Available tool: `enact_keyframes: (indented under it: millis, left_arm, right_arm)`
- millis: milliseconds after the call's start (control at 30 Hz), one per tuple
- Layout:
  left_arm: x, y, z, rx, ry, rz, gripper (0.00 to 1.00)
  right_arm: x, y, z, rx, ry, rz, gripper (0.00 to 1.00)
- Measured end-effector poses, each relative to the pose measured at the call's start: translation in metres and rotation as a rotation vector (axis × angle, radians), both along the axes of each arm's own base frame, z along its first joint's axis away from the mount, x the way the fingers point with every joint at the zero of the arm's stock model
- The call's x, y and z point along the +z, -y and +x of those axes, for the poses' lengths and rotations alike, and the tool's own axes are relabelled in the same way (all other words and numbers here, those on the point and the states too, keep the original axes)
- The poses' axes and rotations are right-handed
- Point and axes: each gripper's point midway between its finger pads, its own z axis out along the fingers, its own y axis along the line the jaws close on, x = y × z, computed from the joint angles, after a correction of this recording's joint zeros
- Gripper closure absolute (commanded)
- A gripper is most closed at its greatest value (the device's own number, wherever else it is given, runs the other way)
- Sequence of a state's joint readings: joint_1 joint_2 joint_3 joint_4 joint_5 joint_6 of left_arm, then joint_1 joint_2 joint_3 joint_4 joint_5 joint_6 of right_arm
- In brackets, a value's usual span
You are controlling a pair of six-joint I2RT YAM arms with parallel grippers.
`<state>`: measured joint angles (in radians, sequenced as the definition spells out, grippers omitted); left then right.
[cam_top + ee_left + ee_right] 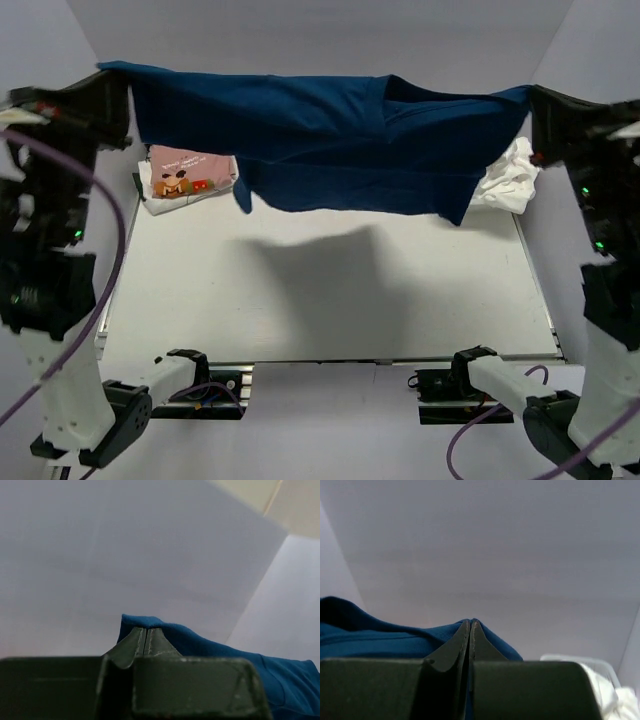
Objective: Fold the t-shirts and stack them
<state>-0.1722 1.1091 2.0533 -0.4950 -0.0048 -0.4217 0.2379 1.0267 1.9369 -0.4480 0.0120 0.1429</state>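
A navy blue t-shirt (330, 140) hangs stretched in the air across the back of the table, held at both upper corners. My left gripper (112, 72) is shut on its left corner; in the left wrist view the cloth (210, 647) wraps over the closed fingertips (145, 630). My right gripper (530, 95) is shut on the right corner, blue cloth (375, 635) pinched between its fingers (471, 625). A folded pink t-shirt with a cartoon print (188, 177) lies at the back left. White t-shirts (508, 180) lie crumpled at the back right.
The white table top (330, 300) lies under the hanging shirt, with the shirt's shadow on it. White walls enclose the back and both sides. The arm bases (190, 385) sit at the near edge. White cloth (605, 685) shows low right in the right wrist view.
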Motion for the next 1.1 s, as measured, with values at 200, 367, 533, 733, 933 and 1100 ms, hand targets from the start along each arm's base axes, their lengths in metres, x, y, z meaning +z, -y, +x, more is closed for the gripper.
enact_keyframes:
  millis: [200,367,533,733,933,1100]
  left_arm:
    - [0.041,-0.013,-0.065,0.008,0.176,-0.032,1.0]
    - [0.064,-0.014,-0.069,0.009,0.229,-0.043,1.0]
    - [0.038,-0.005,0.021,0.042,0.079,-0.045,1.0]
    - [-0.181,0.026,0.255,0.087,-0.539,0.038,0.77]
    - [-0.503,0.037,0.317,0.056,-1.282,0.191,0.01]
    - [-0.555,0.042,0.263,-0.034,-1.452,0.225,0.01]
  right_arm:
    - [0.033,0.005,-0.058,0.04,0.143,-0.007,1.0]
    - [0.033,-0.003,-0.048,0.07,0.139,-0.023,1.0]
    - [-0.008,-0.016,0.035,0.042,-0.037,-0.012,1.0]
    - [-0.211,-0.036,0.182,-0.048,-0.583,0.008,1.0]
    - [-0.458,-0.036,0.18,-0.113,-1.229,-0.064,0.23]
    - [-0.439,-0.039,0.172,-0.062,-1.184,-0.085,0.1]
